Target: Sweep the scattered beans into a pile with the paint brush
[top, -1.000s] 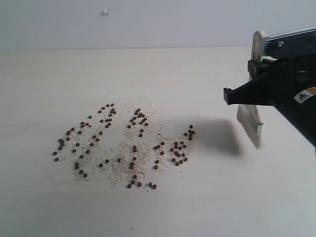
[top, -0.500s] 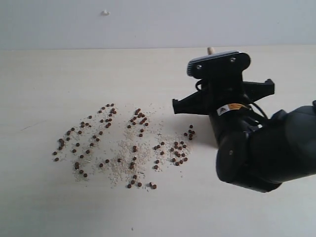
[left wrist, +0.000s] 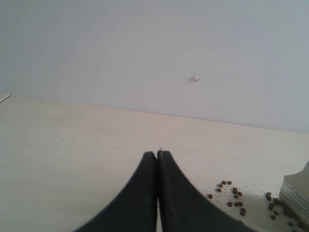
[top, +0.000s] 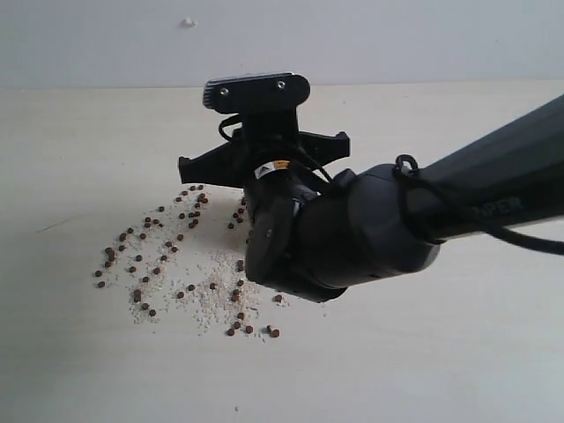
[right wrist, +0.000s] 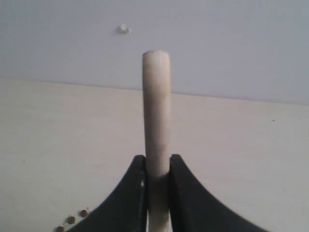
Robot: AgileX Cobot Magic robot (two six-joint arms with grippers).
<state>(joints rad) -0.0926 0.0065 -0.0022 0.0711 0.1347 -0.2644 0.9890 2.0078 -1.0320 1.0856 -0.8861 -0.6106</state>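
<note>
Reddish-brown beans (top: pixel 150 256) lie spread with white grains over a wide patch of the table; no heap shows. My right arm (top: pixel 352 229) reaches across the middle and covers the right part of that patch. My right gripper (right wrist: pixel 157 164) is shut on the pale wooden handle of the paint brush (right wrist: pixel 156 111), which stands up between the fingers. In the exterior view the brush is hidden behind the arm. The brush's bristle end (left wrist: pixel 295 193) shows at the edge of the left wrist view, next to a few beans (left wrist: pixel 231 191). My left gripper (left wrist: pixel 157 154) is shut and empty, away from the beans.
The pale wooden table (top: pixel 423 370) runs back to a plain grey-white wall with a small white mark (top: pixel 187 22). A few beans (right wrist: pixel 72 220) show beside my right fingers. Nothing else stands on the table.
My right arm has carried the brush leftward from the right edge and now sits over the right part of the bean patch, hiding the beans there. The beans on the left have not moved.
</note>
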